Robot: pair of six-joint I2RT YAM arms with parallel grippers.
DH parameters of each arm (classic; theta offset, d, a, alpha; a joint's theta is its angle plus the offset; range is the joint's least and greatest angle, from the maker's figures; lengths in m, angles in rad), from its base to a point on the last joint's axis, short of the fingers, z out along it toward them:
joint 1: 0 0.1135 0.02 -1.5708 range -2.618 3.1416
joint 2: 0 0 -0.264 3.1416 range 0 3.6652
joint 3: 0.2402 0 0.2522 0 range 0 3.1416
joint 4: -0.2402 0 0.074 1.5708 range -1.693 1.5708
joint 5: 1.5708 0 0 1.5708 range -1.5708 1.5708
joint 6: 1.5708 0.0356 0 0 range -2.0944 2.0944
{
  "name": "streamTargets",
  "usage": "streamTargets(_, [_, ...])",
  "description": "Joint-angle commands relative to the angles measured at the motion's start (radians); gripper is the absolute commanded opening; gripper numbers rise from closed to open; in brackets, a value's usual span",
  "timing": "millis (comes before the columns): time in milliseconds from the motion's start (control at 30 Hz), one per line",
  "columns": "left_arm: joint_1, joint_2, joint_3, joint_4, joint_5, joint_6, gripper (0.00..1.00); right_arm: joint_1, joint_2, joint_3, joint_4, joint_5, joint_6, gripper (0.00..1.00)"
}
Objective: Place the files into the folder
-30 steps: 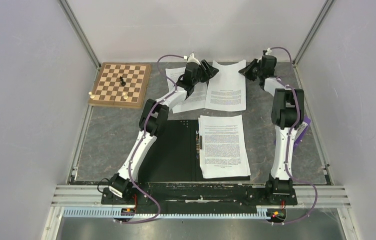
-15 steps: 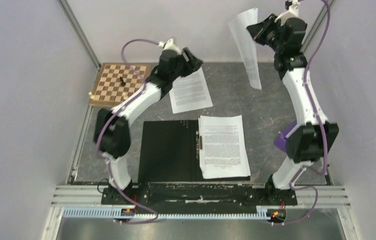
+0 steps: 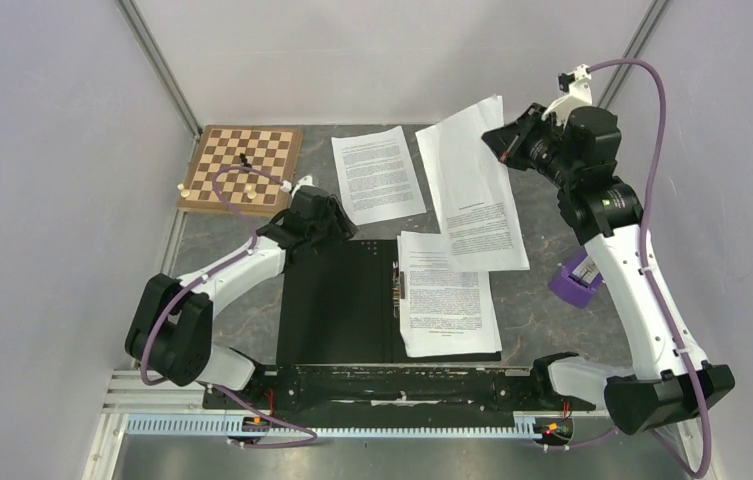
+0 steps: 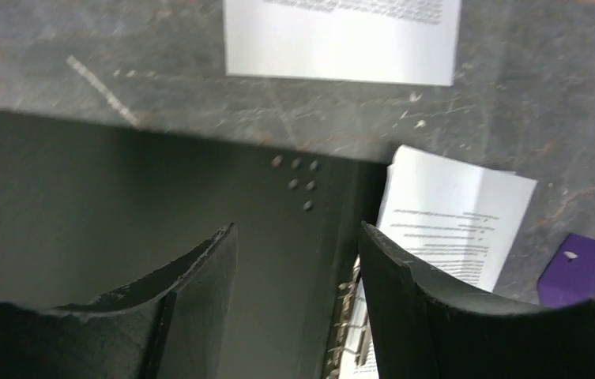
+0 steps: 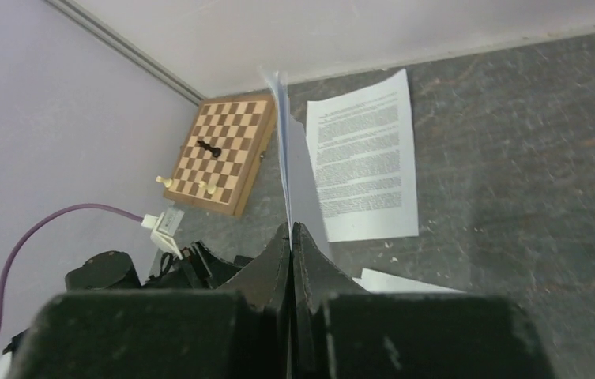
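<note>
The folder (image 3: pixel 337 300) lies open, black inner faces up, near the table's front. A stack of printed sheets (image 3: pixel 447 293) lies on its right half. Another sheet (image 3: pixel 379 172) lies flat on the table behind it. My right gripper (image 3: pixel 504 141) is shut on one more sheet (image 3: pixel 472 190) and holds it in the air, slanting down over the folder's right side; in the right wrist view that sheet (image 5: pixel 284 150) shows edge-on above my gripper (image 5: pixel 291 229). My left gripper (image 3: pixel 330 228) is open and empty over the folder's far left edge (image 4: pixel 160 197), behind and to the left of the binder rings (image 4: pixel 349 332).
A wooden chessboard (image 3: pixel 242 168) with a few pieces stands at the back left. A purple block (image 3: pixel 577 278) sits at the right by the right arm. Grey walls close in on both sides and the back.
My right gripper has lifted that sheet off the table and now holds it high. My left arm has pulled back from the far sheets to the folder's far edge.
</note>
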Motion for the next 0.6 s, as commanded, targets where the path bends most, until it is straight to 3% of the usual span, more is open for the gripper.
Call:
streamTargets(0, [-0.003,-0.068,-0.037,-0.045,-0.049,-0.052,0.64,-0.012,-0.023,-0.059,-0.11,0.085,-0.039,0.0])
streamTargets(200, [-0.079,-0.047,-0.107,-0.098,-0.111,-0.091,0.59,-0.05,-0.04,-0.497,0.023,0.03,-0.046,0.0])
streamTargets(333, [-0.15,-0.009,-0.143,-0.127,-0.175,-0.13,0.56,-0.05,0.014,-0.69,0.127,0.052,-0.082,0.0])
streamTargets(567, [-0.195,0.062,-0.16,-0.135,-0.211,-0.161,0.53,-0.038,0.039,-0.776,0.206,0.106,-0.16,0.0])
